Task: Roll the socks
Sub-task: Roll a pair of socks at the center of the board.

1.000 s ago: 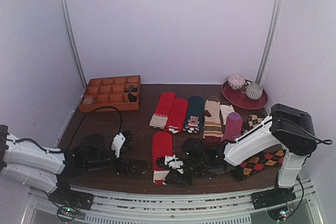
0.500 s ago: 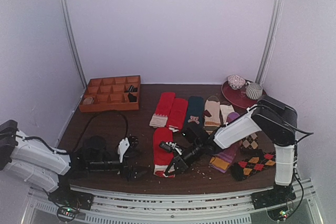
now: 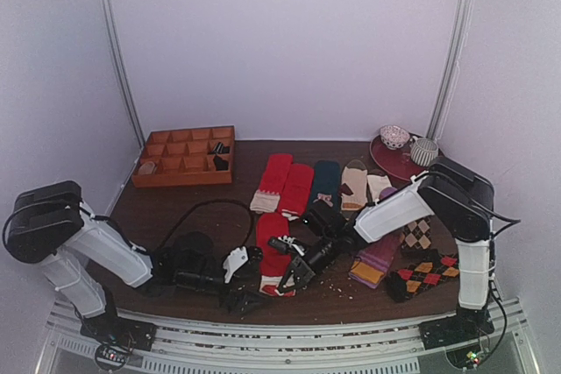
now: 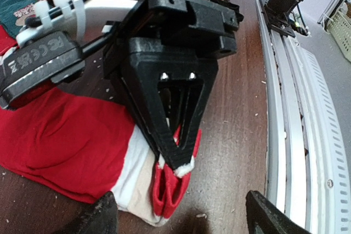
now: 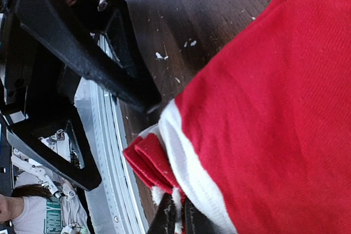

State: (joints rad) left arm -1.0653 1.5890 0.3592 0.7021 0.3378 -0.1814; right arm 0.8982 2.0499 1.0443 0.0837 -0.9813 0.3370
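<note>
The red socks [image 3: 271,247] lie stacked lengthwise near the table's front, their cream, red-striped band [image 4: 129,176] at the near end. My right gripper [image 3: 289,282] is shut on that band's red edge, which is lifted and folded between the fingertips; it also shows in the right wrist view [image 5: 178,218] and the left wrist view [image 4: 179,160]. My left gripper [image 3: 249,298] is open and empty, low over the table just left of the band. Its fingers [image 4: 103,217] straddle the band's end in the left wrist view [image 4: 184,224].
Two separate red socks [image 3: 284,185], a teal sock [image 3: 326,183], a striped sock [image 3: 353,188], a purple sock [image 3: 377,256] and argyle socks [image 3: 429,271] lie behind and right. An orange compartment tray [image 3: 171,170] is back left, a red plate [image 3: 390,164] with cups back right. A metal rail [image 4: 296,108] runs along the front edge.
My left arm has swung right, bringing its open gripper up to the socks' near end. My right gripper has pulled in and stays at the band.
</note>
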